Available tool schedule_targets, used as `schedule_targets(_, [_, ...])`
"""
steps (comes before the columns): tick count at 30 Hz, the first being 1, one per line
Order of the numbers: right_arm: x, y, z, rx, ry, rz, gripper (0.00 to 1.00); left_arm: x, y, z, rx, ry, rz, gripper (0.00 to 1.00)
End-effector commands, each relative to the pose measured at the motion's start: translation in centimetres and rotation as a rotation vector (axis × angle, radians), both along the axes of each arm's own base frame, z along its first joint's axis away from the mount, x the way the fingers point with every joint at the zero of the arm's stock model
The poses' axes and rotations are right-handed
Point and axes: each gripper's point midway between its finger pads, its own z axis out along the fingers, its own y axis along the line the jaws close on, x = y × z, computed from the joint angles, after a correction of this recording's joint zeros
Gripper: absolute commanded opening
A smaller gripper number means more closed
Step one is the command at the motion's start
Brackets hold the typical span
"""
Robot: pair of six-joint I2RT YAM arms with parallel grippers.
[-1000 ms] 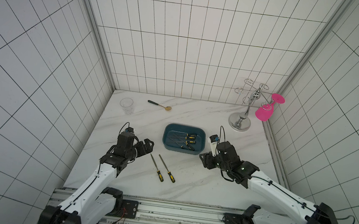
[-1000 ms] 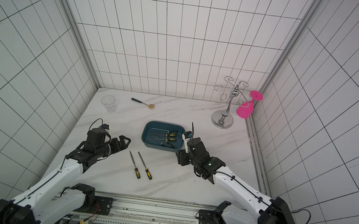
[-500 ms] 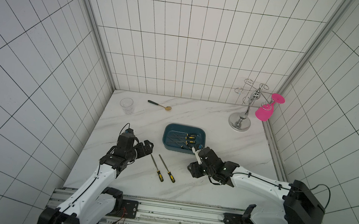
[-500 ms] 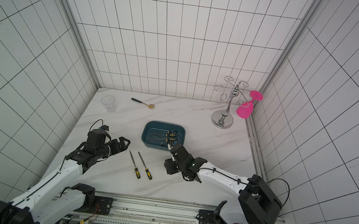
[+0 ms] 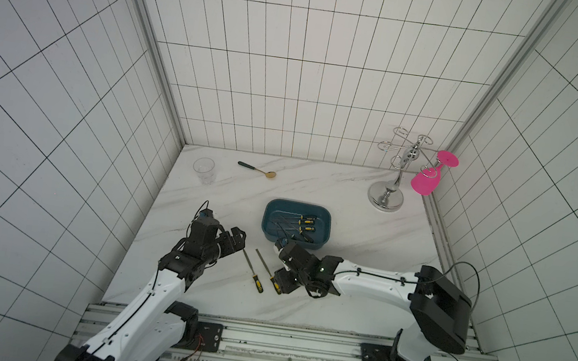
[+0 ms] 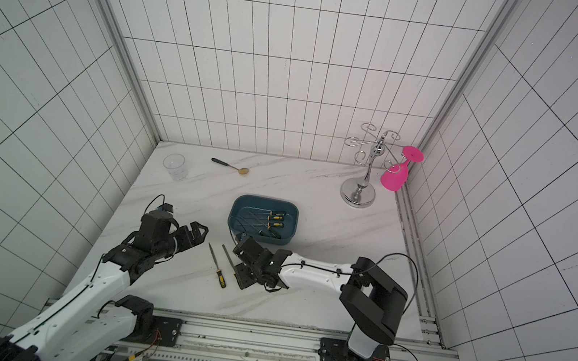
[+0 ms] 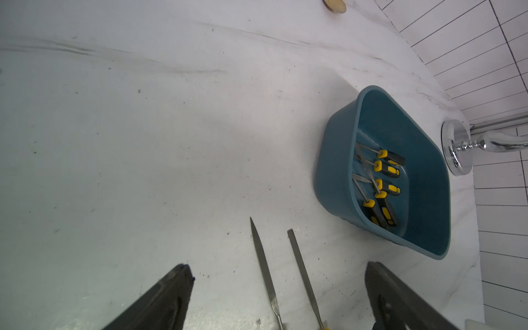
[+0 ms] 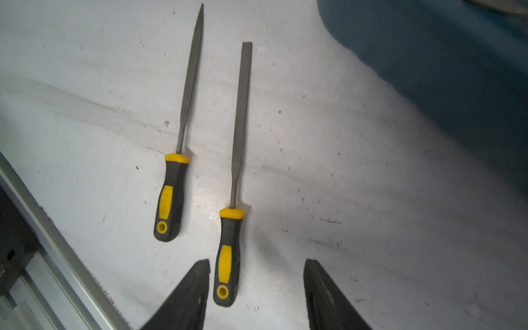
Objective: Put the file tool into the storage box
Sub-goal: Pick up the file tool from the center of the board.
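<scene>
Right jaws have shifted from storage box (image 5: 328, 228) to file tool (image 8: 241, 114).

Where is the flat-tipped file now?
In both top views the flat-tipped file lies nearer the robot than the storage box, beside the pointed file, its handle between the open fingers of the right claw.

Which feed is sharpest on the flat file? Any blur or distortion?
Right wrist view: flat file sharp, storage box blurred, soft shadow beside it. Left wrist view: table edge bowed by the lens. In both top views: even light, files tiny.
</scene>
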Motion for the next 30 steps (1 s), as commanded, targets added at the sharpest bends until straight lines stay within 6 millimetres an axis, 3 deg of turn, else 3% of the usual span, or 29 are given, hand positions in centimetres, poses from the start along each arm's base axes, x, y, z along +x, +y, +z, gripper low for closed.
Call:
schedule_targets(1, [0.2, 0.1, -0.5, -0.088, -0.051, 0.004, 0.56, 0.4, 1.7, 0.4, 0.031, -0.024, 0.091, 0.98])
schedule_targets(9, [0.2, 0.1, -2.4, -0.155, -0.061, 0.019, 0.56, 0.4, 2.4, 0.1, 0.008, -0.019, 0.118, 0.98])
schedule_targets(17, [1.2, -2.6, -2.0, -0.2, -0.131, -0.022, 0.57, 0.3, 2.2, -0.4, 0.009, -0.003, 0.098, 0.98])
schedule_targets(25, [-0.6, -0.9, -3.3, -0.156, -0.033, 0.041, 0.54, 0.4, 1.5, -0.3, -0.013, 0.01, 0.069, 0.98])
schedule_targets(30, [-0.6, -1.0, -3.8, -0.175, -0.041, 0.036, 0.5, 0.2, 1.3, -0.1, -0.007, 0.011, 0.049, 0.98])
